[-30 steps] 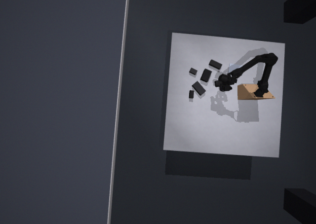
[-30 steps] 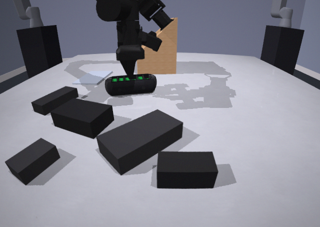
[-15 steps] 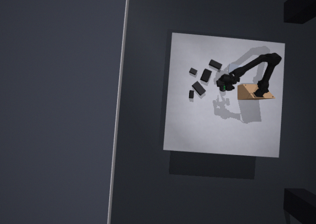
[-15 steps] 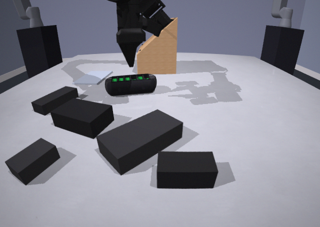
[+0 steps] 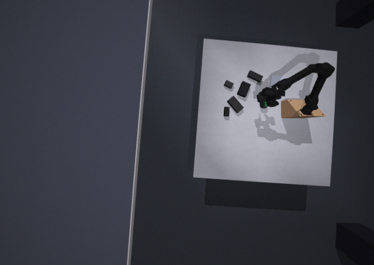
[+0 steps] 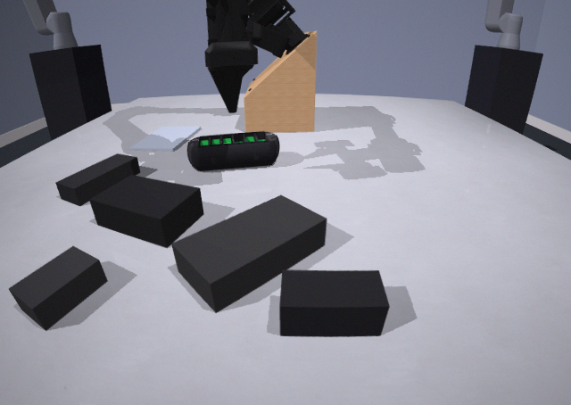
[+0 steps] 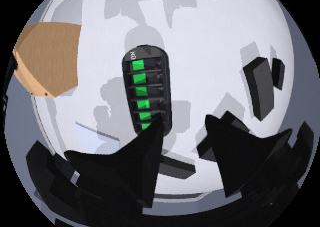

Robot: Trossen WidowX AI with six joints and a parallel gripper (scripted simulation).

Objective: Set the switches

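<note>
The dark grey controller unit [image 6: 233, 157] [image 7: 162, 94] [image 5: 265, 106] sits flat on its base on the bench [image 6: 460, 216], with its row of rocker switches facing up. Several switches show bright green faces; which ends are pressed down I cannot tell. My gripper [image 6: 232, 105] [image 7: 184, 121] [image 5: 268, 97] hangs point down a little above the unit's top, over the middle of the row in the exterior view. In the wrist view its two fingers stand apart with nothing between them. The label on the underside is hidden.
A wooden wedge [image 6: 281, 94] [image 5: 288, 108] [image 7: 47, 57] stands just behind the unit. A pale blue sheet [image 6: 166, 137] lies to its left. Several dark blocks [image 6: 147, 209] [image 6: 249, 248] [image 6: 333, 301] lie in front. Black pillars [image 6: 69, 87] [image 6: 502, 85] stand at the back corners.
</note>
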